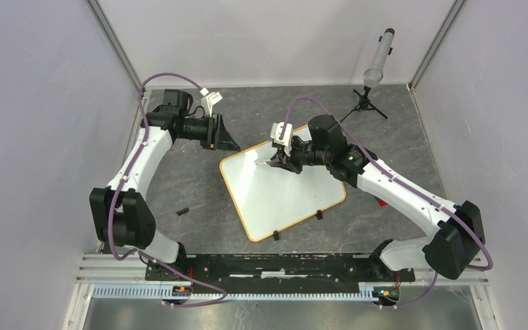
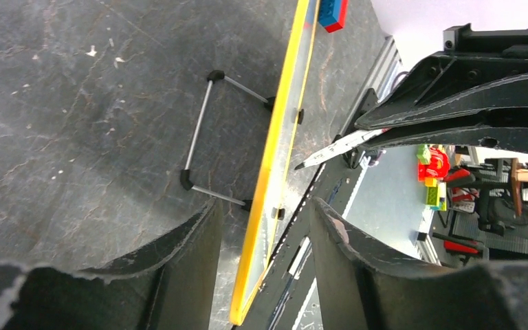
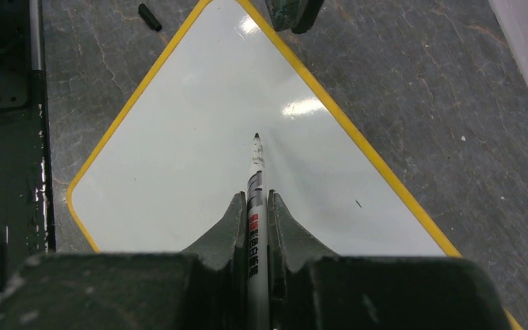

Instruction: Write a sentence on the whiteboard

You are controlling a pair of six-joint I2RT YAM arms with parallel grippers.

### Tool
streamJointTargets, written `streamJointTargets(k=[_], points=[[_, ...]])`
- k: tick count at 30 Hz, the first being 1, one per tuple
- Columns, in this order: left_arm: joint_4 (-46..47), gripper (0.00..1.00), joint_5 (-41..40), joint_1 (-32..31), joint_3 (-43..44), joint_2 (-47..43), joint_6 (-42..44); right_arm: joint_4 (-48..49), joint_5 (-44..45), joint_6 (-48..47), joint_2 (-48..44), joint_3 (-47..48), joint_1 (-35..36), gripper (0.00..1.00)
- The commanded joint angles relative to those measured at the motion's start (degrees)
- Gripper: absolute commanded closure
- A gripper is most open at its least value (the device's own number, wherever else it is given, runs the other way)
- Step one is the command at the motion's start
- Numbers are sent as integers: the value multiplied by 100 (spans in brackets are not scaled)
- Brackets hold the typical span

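Observation:
The whiteboard [image 1: 282,189] lies mid-table, white with a yellow frame, and no sentence shows on it, only one tiny dark speck [image 3: 357,203]. My right gripper [image 1: 275,161] is shut on a white marker [image 3: 256,172], which points at the board's upper left part. I cannot tell if its black tip touches. My left gripper [image 1: 228,141] is open by the board's far left corner. In the left wrist view the board [image 2: 275,151] is edge-on and its corner sits between my open left gripper's [image 2: 265,230] jaws, apart from both. The marker [image 2: 337,146] shows there too.
A black marker cap [image 1: 182,211] lies on the dark mat left of the board. A tripod with a grey cylinder [image 1: 378,58] stands at the back right. A red and blue brick [image 2: 331,14] lies right of the board. A wire stand [image 2: 199,137] sits at the board's back.

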Motion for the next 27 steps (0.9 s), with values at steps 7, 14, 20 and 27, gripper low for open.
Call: streamJointTargets(k=[7, 14, 20, 27], points=[[-287, 58, 502, -464, 425, 464, 471, -166, -588, 163, -270, 262, 25, 100], [-335, 87, 518, -746, 781, 877, 561, -224, -632, 171, -391, 229, 25, 100], [-734, 95, 442, -1013, 1238, 1345, 811, -30, -580, 300, -380, 138, 25, 100], [-2039, 98, 416, -1129, 1870, 1877, 2074, 48, -647, 357, -296, 192, 25, 100]])
